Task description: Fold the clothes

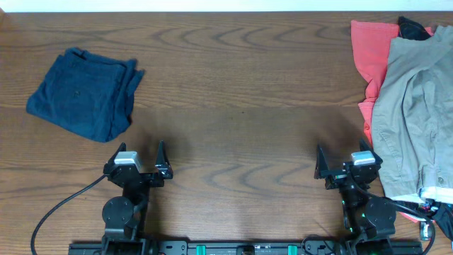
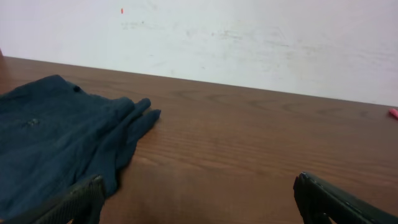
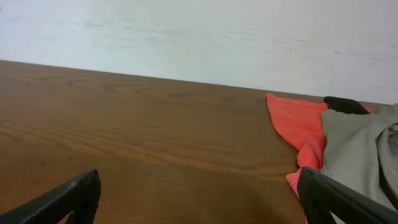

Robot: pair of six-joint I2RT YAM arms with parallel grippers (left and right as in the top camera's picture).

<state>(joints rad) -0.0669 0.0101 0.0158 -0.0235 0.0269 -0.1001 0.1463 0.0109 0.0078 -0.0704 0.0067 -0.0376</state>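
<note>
A folded navy garment (image 1: 83,92) lies at the table's left; it also shows in the left wrist view (image 2: 53,134). Khaki-beige trousers (image 1: 414,117) lie in a heap at the right edge, on top of a red garment (image 1: 371,60), with a bit of black fabric (image 1: 412,28) behind them. In the right wrist view the red garment (image 3: 298,127) and the khaki trousers (image 3: 357,155) show at the right. My left gripper (image 1: 136,157) is open and empty, near the navy garment's front edge. My right gripper (image 1: 347,161) is open and empty, just left of the trousers.
The wooden table (image 1: 241,106) runs between the two piles. A white wall (image 2: 249,37) stands behind its far edge. Cables (image 1: 49,212) trail from the arm bases at the front edge.
</note>
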